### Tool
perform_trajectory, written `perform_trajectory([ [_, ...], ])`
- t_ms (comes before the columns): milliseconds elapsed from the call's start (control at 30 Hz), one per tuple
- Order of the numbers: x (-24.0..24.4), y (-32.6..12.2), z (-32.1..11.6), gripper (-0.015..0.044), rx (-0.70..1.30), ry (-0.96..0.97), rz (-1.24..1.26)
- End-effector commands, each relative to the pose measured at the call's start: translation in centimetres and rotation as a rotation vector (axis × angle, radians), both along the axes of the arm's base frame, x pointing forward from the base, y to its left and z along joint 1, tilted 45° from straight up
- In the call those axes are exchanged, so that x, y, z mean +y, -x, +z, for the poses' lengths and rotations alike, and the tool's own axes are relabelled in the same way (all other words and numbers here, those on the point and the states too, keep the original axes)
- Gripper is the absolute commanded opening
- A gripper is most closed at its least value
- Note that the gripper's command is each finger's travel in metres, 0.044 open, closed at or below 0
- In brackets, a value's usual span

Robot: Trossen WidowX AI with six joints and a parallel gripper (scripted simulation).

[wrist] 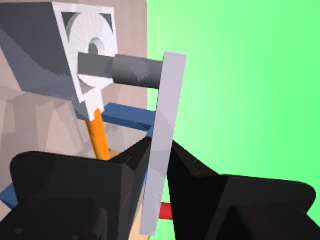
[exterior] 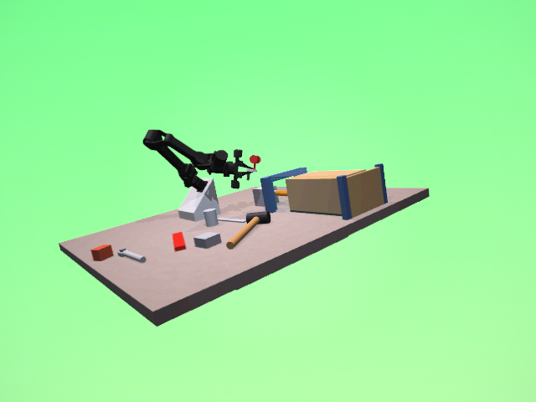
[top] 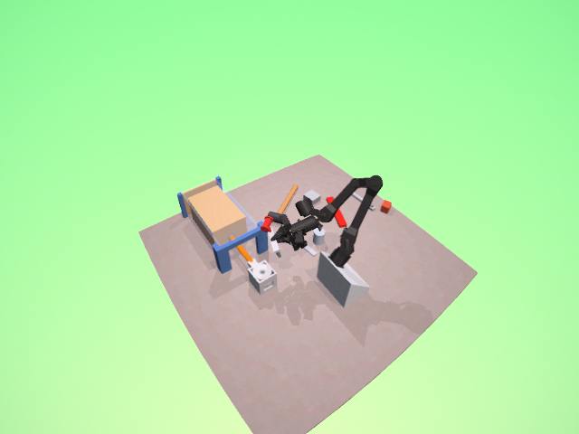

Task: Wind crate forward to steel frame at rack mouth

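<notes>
My gripper (top: 273,238) (exterior: 251,169) (wrist: 158,143) is shut on the winch handle's pale flat arm, in the air above the bench. The winch handle (top: 274,245) (exterior: 255,159) (wrist: 168,100) has a red knob up and its dark square key down in the exterior view, clear of the winch. The white winch (top: 261,278) (wrist: 91,86) has a round hole on top. An orange strap (top: 242,249) (exterior: 281,193) (wrist: 97,136) runs from it to the tan crate (top: 217,210) (exterior: 313,194), which sits flat with a gap to the blue steel frame (top: 222,259) (exterior: 269,194) (wrist: 127,116).
A mallet (top: 287,200) (exterior: 242,234), grey block (top: 311,196) (exterior: 207,239), red bar (top: 336,212) (exterior: 178,241), grey cylinder (top: 318,236) (exterior: 210,217), thin flat bar (top: 309,250) (exterior: 231,219), wrench (exterior: 133,255) and red cube (top: 385,206) (exterior: 102,252) lie on the bench.
</notes>
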State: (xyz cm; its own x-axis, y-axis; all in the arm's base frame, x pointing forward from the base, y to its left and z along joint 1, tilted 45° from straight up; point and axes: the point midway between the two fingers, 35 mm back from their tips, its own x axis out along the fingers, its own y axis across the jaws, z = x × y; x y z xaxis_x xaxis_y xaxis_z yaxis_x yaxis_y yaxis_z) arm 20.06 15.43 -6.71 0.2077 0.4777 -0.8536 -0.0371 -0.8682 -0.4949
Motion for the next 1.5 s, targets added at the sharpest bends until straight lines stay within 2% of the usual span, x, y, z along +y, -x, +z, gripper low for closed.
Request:
perform_trajectory([
  [0, 0.0, 0.3, 0.0, 0.0, -0.004, -0.085, 0.021],
  [333, -0.1, 0.4, -0.1, 0.0, -0.021, -0.24, 0.048],
  [767, -0.1, 0.1, -0.3, 0.0, -0.023, -0.228, 0.039],
  [1467, 2.7, -0.3, -4.7, 0.0, -0.024, -0.228, 0.039],
])
